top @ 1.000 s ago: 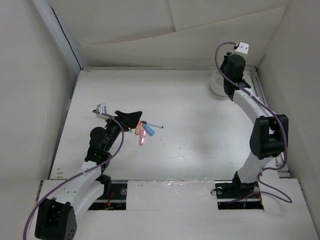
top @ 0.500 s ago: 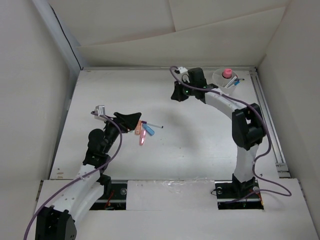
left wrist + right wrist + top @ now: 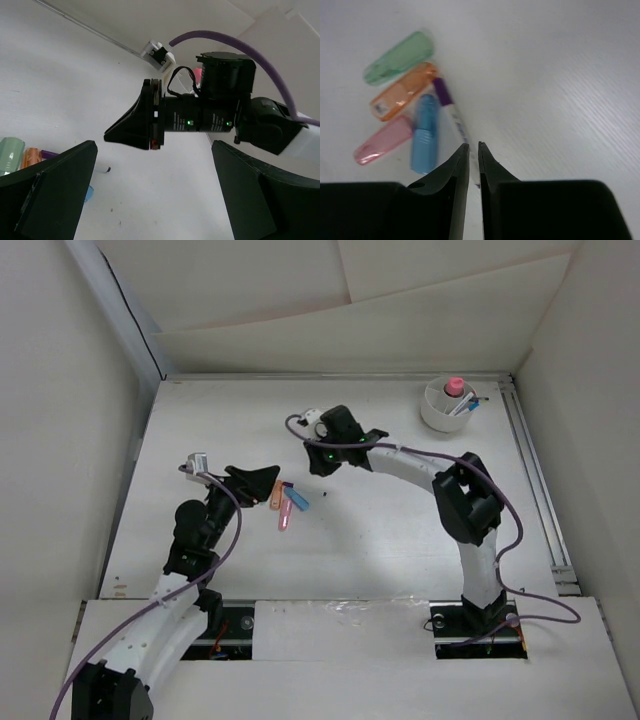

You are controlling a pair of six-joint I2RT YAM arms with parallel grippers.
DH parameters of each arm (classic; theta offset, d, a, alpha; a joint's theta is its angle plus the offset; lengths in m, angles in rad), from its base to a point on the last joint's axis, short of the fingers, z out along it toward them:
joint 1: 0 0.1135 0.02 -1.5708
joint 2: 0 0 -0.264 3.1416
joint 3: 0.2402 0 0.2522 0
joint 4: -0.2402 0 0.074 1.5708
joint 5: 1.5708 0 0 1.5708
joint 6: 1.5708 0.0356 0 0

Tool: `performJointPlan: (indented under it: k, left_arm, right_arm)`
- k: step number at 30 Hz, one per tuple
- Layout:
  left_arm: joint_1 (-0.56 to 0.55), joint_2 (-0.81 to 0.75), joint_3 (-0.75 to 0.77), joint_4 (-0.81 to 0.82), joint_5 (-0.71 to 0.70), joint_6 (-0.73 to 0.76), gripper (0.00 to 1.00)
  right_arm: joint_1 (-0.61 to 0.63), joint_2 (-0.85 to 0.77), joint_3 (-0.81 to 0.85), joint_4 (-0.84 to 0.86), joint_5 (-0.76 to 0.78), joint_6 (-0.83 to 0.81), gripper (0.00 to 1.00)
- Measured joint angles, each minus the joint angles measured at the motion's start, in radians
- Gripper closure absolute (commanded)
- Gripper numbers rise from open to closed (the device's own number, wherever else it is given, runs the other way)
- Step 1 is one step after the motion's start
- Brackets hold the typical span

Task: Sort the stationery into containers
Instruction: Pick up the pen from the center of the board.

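Found lying loose on the white table (image 3: 400, 540), left of centre, in one tight cluster: a translucent green highlighter (image 3: 398, 57), an orange highlighter (image 3: 402, 91) right against it, then a pink highlighter (image 3: 383, 140) and a blue highlighter (image 3: 425, 133) just beside those, all stubby with rounded ends. Found alongside the orange and blue ones: a thin white pen (image 3: 451, 112) with a purple cap. Pictured in line with that pen's bare end: the right gripper (image 3: 474, 147), jaws parted by only a narrow slit and clamping nothing. Pictured at the cluster's left edge: the left gripper (image 3: 257, 473), spread wide and empty. Seen in the far right corner: the round white cup (image 3: 432, 412), already holding a pink capped bottle (image 3: 455, 386) and a blue-ended pen (image 3: 468, 405).
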Motion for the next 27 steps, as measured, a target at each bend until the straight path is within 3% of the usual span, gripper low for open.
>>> performJointPlan:
  k: [4,6,10,17,27]
  left_arm:
    - [0.0,-0.047,0.0,-0.038,-0.03,0.011,0.0]
    - [0.0,-0.077,0.0,-0.053,-0.045,0.014,0.0]
    - [0.0,-0.123,0.0,-0.077,-0.08,0.019,0.0]
    - [0.0,-0.158,0.0,-0.106,-0.12,0.022,0.0]
    - [0.0,-0.192,0.0,-0.14,-0.154,0.023,0.0]
  right_arm:
    - [0.104,0.005,0.014,0.038,0.02,-0.016,0.78]
    - [0.121,0.031,0.047,0.043,0.028,-0.023,0.66]
    - [0.122,0.1,0.14,0.043,0.046,-0.046,0.57]
    - [0.12,0.191,0.284,-0.008,0.077,-0.095,0.57]
    - [0.139,0.197,0.286,-0.079,0.1,-0.14,0.58]
